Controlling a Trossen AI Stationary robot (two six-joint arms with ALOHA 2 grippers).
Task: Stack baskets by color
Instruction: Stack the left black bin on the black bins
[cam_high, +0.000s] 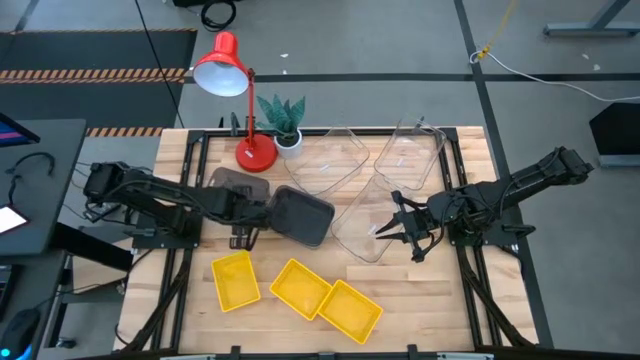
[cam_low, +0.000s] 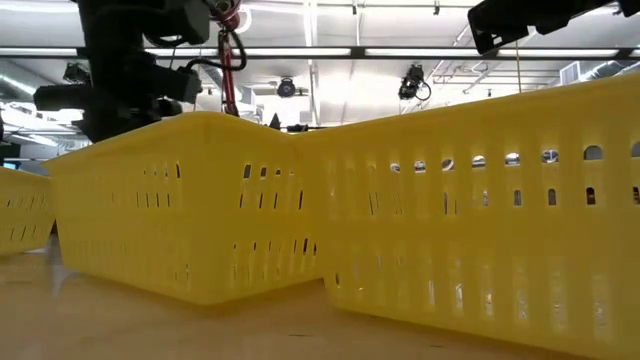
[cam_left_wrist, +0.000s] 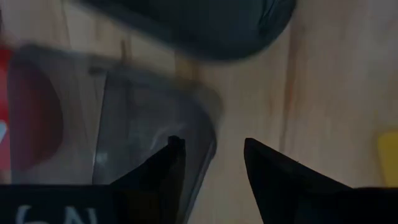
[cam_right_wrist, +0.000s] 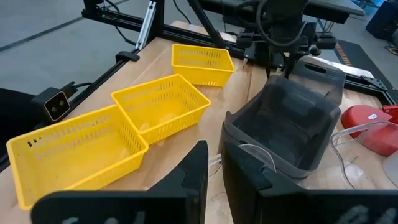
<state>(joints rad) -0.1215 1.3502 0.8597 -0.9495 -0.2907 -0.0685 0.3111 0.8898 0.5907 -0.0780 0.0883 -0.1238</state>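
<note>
Three yellow baskets stand on their bottoms along the near side. A dark grey basket lies by the lamp base, and a second grey basket lies tilted beside it. My left gripper is open and points down over the first grey basket, one finger above its corner; I see no touch. Two clear baskets sit at the far side. My right gripper is nearly shut above a third clear basket. My right gripper has nothing between its two fingers, above the clear basket's right end. The fingers come from the table's right side, slanting a little downward. The basket lies flat on the table.
A red lamp and its base stand at the far left with a small potted plant beside them. Black frame rails run along the table's sides. Bare wood lies near right of the yellow baskets.
</note>
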